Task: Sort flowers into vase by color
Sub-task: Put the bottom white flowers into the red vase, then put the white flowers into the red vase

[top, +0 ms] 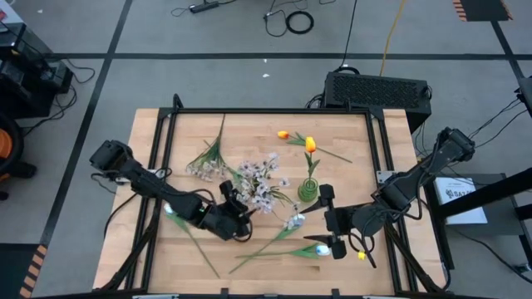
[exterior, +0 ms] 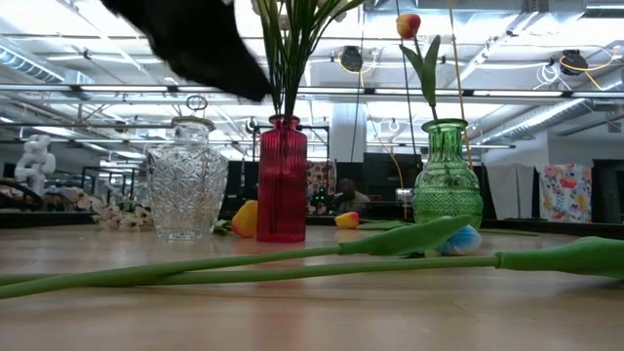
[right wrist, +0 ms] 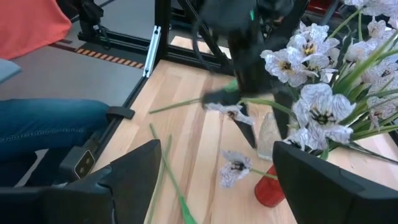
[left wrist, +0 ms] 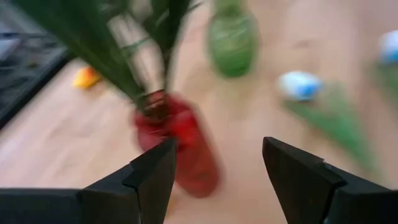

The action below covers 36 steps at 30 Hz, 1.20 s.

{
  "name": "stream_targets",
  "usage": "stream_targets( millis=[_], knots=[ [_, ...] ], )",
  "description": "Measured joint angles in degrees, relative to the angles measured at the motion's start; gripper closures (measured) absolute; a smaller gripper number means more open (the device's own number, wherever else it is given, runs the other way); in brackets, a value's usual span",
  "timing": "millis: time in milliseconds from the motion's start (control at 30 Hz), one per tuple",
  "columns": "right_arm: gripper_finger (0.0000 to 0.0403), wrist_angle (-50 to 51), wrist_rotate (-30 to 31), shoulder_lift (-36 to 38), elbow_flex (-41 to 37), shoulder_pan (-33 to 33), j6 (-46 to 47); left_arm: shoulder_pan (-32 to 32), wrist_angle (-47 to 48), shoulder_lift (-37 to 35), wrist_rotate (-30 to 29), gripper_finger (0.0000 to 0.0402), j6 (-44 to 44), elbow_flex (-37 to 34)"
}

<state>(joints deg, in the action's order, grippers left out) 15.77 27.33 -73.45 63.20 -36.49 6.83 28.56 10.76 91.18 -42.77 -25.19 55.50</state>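
A red vase holds sprays of pale pink-white blossoms by their green stems. My left gripper is open, a short way in front of that vase on its left side, touching nothing. A green vase holds one orange-yellow tulip. A clear glass vase stands beside the red one. My right gripper is open near the green vase, above the table. White-blue tulips lie flat on the wood.
Another orange tulip and a loose blossom spray lie toward the far side. Long green stems cross the near part of the table. A seated person's legs show beyond the table's near edge. A black box sits behind the far edge.
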Motion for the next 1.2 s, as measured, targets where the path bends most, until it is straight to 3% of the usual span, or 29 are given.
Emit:
stream_targets(
  millis=[133,367,567,700,800,1067,1200],
  knots=[
    [0.0101,0.3,0.0,0.2,0.0,0.0,0.0,3.0,2.1,-3.9,2.1,0.0158,-1.3,0.1],
    [0.0101,0.3,0.2,0.3,0.0,-0.4,0.1,8.3,12.3,-13.5,0.5,0.0158,-4.6,0.1],
    [0.0101,-0.2,1.4,0.3,0.0,-0.4,-0.4,11.6,17.7,-21.1,-8.0,0.0158,-5.2,0.1],
    [0.0101,-1.0,1.5,0.3,0.0,-0.4,-1.1,11.3,23.9,-23.8,-18.1,0.0158,-4.5,0.1],
    [0.0101,-1.2,1.7,0.3,0.0,-0.4,-1.9,7.8,30.5,-24.7,-22.3,0.0158,-4.5,0.1],
    [0.0101,-1.4,4.6,0.3,0.0,-0.4,-2.2,-11.0,41.6,-25.1,-20.4,0.0158,-4.3,0.0],
    [0.0101,-1.4,4.6,0.3,0.0,-0.4,-2.7,-23.9,42.5,-25.1,-14.0,0.0158,-2.0,-1.0]
  ],
)
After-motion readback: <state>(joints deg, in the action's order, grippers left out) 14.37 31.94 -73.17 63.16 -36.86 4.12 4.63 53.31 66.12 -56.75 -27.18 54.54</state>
